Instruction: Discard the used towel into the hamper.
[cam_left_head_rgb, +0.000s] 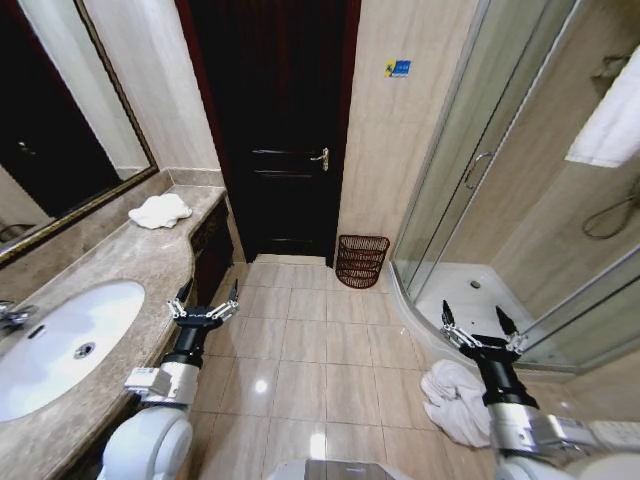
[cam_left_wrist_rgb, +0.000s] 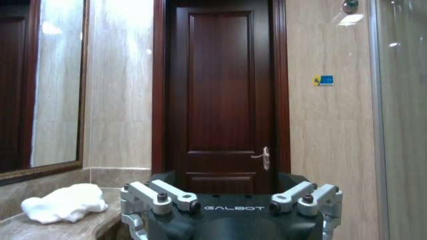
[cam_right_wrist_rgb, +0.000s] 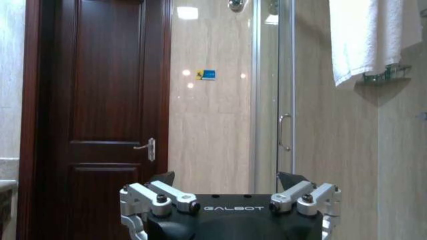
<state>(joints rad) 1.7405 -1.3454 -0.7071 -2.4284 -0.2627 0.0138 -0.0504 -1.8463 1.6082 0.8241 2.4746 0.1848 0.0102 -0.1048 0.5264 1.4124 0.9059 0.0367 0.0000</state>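
The hamper (cam_left_head_rgb: 361, 260), a small dark reddish-brown open-weave basket, stands on the tiled floor against the wall, between the dark door and the shower cabin. A crumpled white towel (cam_left_head_rgb: 455, 400) lies on the floor at the lower right, just below and beside my right gripper (cam_left_head_rgb: 478, 325), which hovers open and empty. Another crumpled white towel (cam_left_head_rgb: 160, 210) (cam_left_wrist_rgb: 65, 202) rests on the far end of the marble counter. My left gripper (cam_left_head_rgb: 207, 300) is open and empty, held beside the counter's front edge and pointing toward the door.
A marble counter (cam_left_head_rgb: 120, 260) with a white sink (cam_left_head_rgb: 60, 345) runs along the left under a mirror. The dark wooden door (cam_left_head_rgb: 285, 130) is shut. The glass shower cabin (cam_left_head_rgb: 480, 200) fills the right, with a clean white towel (cam_left_head_rgb: 610, 120) hanging above. Open tiled floor (cam_left_head_rgb: 310, 340) lies between.
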